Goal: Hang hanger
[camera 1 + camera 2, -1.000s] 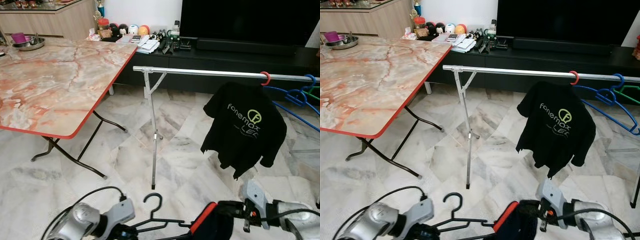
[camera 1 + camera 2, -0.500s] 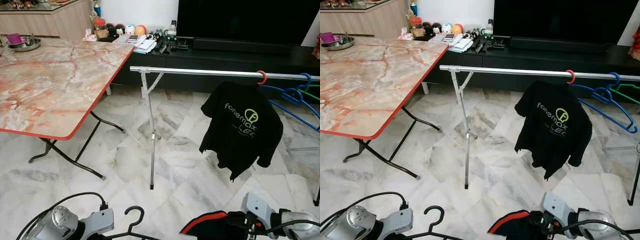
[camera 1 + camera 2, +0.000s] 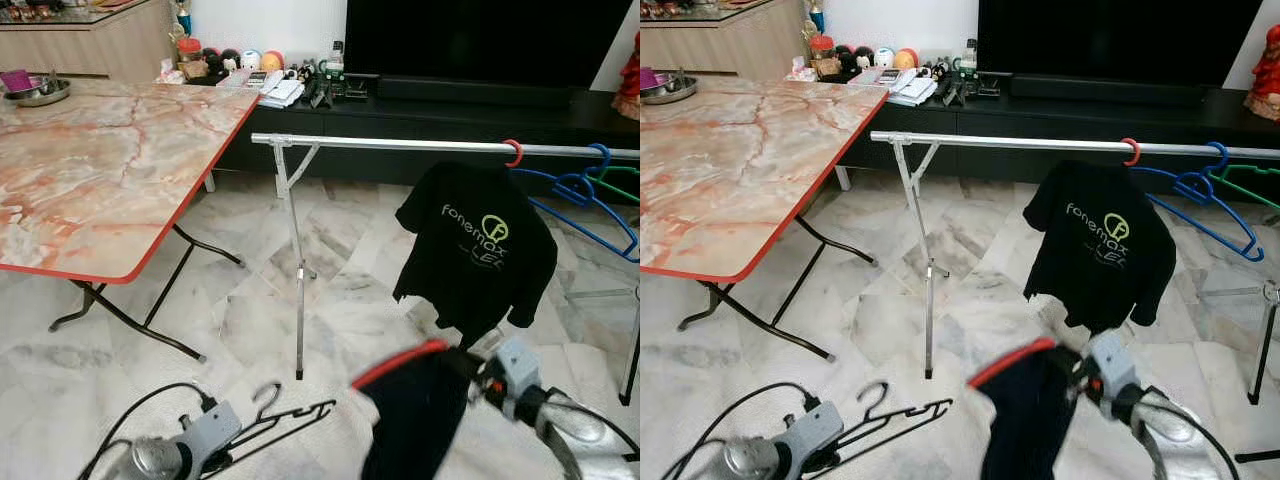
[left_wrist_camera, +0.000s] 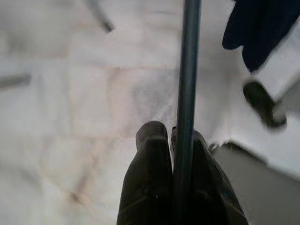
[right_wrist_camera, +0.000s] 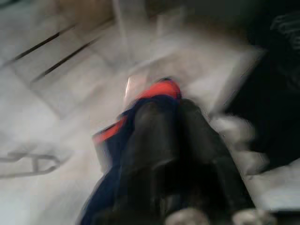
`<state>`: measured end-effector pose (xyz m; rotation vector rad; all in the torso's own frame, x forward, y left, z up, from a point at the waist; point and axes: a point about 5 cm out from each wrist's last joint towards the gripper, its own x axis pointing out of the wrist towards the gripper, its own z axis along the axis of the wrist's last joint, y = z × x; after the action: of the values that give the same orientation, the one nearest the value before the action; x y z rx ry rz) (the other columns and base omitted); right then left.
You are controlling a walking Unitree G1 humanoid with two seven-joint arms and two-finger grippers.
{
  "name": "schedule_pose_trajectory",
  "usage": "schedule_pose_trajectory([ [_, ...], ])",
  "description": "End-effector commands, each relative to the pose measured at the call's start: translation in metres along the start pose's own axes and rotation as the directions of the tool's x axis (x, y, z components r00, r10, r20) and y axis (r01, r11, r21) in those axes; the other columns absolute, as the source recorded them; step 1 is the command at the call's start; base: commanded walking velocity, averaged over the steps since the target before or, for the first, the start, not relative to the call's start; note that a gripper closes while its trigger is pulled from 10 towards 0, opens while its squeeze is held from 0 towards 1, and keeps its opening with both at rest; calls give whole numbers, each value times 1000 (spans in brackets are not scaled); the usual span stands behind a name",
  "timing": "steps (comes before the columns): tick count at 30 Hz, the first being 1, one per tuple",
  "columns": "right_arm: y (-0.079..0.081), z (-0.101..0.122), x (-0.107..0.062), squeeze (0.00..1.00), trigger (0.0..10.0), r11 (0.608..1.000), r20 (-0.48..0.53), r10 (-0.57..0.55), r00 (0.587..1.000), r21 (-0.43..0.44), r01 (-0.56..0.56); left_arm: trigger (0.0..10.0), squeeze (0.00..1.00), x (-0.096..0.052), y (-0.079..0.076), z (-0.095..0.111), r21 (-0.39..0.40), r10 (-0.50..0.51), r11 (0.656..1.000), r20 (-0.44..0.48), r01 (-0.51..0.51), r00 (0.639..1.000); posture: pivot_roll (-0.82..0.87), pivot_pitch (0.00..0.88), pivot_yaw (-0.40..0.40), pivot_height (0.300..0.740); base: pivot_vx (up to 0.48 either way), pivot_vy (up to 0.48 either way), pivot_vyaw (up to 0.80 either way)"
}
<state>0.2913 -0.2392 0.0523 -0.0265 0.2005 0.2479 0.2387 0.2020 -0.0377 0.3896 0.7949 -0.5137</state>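
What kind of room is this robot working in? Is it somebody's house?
Most likely a home living room. A large dark television stands on a low black cabinet, a marble-patterned folding table sits to the left, and a metal clothes rail holds a black T-shirt over a polished marble floor.

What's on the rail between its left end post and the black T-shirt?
Nothing: in the left eye view the rail runs bare from the post to the black T-shirt. The blue hangers hang beyond the shirt.
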Motion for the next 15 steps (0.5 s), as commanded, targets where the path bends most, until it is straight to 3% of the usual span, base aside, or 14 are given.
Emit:
schedule_pose_trajectory([
  [1, -10, 1, -6, 0, 0, 988, 39, -143, 989, 64, 141, 10000, 0, -3, -1, -22, -94, 69, 993, -62, -75, 996, 75, 41, 1, 740, 0, 0, 0],
  [4, -7, 1, -10, 0, 0, 952, 69, -287, 955, 135, 276, 10000, 0, -6, -6, -41, -143, 160, 974, -123, -177, 979, 68, 26, 10, 740, 0, 0, 0],
  [6, 1, 3, -15, 0, 0, 935, 83, -346, 935, 111, 337, 10000, 0, -10, -9, -58, -252, 227, 930, -181, -268, 957, 59, 0, 19, 740, 0, 0, 0],
  [7, 1, 3, -15, 0, 0, 935, 83, -346, 935, 111, 337, 10000, 0, -10, -9, -58, -252, 227, 930, -181, -268, 957, 59, 0, 19, 740, 0, 0, 0],
  [8, 5, 5, -16, 0, 0, 926, 92, -368, 925, 120, 357, 10000, 0, -12, -12, -66, -290, 250, 907, -207, -304, 946, 58, 0, 19, 740, 0, 0, 0],
  [9, 10, 9, -19, 0, 7529, 924, 114, -380, 918, 92, 371, 10000, 0, -15, -16, -75, -322, 259, 888, -238, -328, 936, 56, 0, 24, 740, 0, 0, 0],
  [10, 15, 13, -21, 0, 9804, 921, 135, -388, 912, 72, 382, 10000, 0, -17, -19, -82, -336, 260, 879, -257, -339, 931, 51, 0, 26, 740, 0, 0, 0],
  [15, 25, 24, -27, 0, 10000, 906, 183, -423, 887, 76, 416, 10000, 0, -24, -29, -100, -384, 267, 841, -321, -383, 909, 45, 0, 24, 740, 0, 0, 0],
])
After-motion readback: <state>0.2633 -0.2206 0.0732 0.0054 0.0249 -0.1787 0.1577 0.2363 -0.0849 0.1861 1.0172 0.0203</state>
